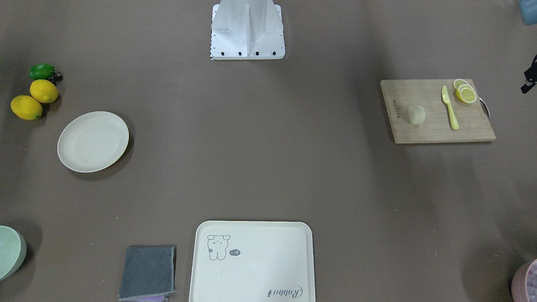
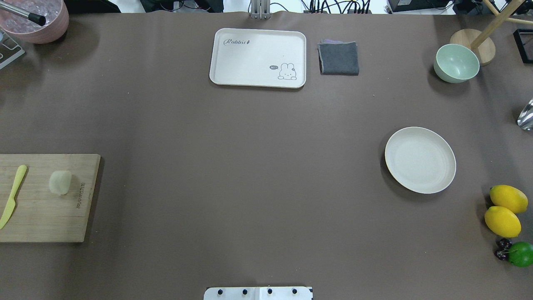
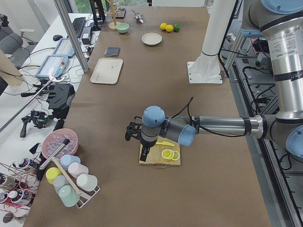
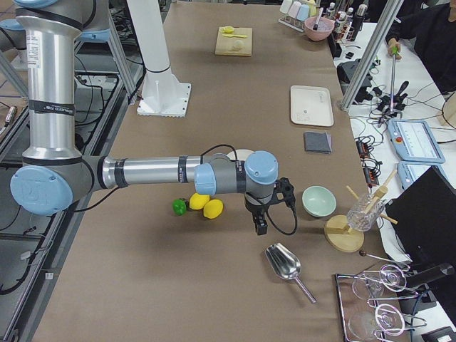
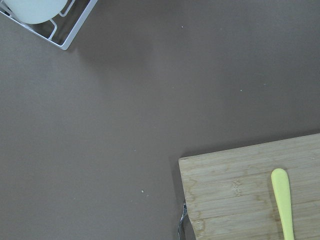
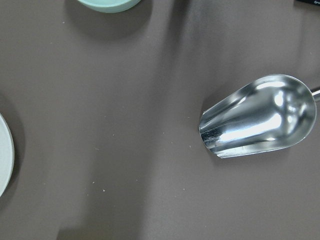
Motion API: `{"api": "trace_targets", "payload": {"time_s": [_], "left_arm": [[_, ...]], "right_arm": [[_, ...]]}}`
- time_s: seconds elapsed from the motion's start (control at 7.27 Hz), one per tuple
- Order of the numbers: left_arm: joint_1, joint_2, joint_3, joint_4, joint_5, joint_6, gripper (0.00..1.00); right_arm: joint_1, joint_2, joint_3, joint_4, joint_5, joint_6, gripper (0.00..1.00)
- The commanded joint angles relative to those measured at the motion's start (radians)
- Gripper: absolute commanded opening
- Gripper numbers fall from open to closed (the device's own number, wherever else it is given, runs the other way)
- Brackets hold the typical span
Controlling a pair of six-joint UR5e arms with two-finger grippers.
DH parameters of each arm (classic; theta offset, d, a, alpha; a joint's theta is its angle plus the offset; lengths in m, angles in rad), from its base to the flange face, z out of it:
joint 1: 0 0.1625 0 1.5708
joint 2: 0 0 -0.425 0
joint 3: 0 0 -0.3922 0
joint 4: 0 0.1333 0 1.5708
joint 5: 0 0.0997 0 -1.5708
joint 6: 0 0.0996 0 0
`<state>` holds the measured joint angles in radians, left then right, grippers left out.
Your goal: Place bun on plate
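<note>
Bun [image 1: 416, 114] waits on the cutting board [image 1: 436, 126], plate [image 1: 93, 141] well apart from it. Left claw [image 3: 144, 153], right claw [image 4: 261, 228]: gape unreadable. A hard squeeze could crush that soft bun.

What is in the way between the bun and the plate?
Nothing that shows. The bun sits on the cutting board, the plate lies far across, and only bare brown table stretches between them.

Brown table [image 1: 268, 167], cluttered white desks [image 3: 12, 144]
</note>
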<state>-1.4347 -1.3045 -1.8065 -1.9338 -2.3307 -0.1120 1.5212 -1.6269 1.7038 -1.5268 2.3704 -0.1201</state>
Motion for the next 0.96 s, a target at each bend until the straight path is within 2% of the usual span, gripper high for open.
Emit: {"api": "trace_targets", "payload": {"time_s": [0.0, 0.55, 0.69, 0.83], "left_arm": [[0.003, 0.004, -0.007, -0.013, -0.038, -0.005, 0.98], [0.007, 0.005, -0.001, -0.013, -0.038, -0.005, 0.98], [0.007, 0.014, -0.002, -0.016, -0.039, -0.006, 0.98], [0.007, 0.019, -0.005, -0.026, -0.038, -0.073, 0.98]], "right_arm": [[-0.001, -0.001, -0.004, 0.001, -0.003, -0.003, 1.00], [-0.003, -0.005, 0.000, 0.002, -0.002, -0.001, 1.00], [-0.013, -0.007, -0.003, 0.032, 0.000, 0.000, 1.00], [-0.033, -0.007, -0.001, 0.052, 0.000, 0.008, 1.00]]}}
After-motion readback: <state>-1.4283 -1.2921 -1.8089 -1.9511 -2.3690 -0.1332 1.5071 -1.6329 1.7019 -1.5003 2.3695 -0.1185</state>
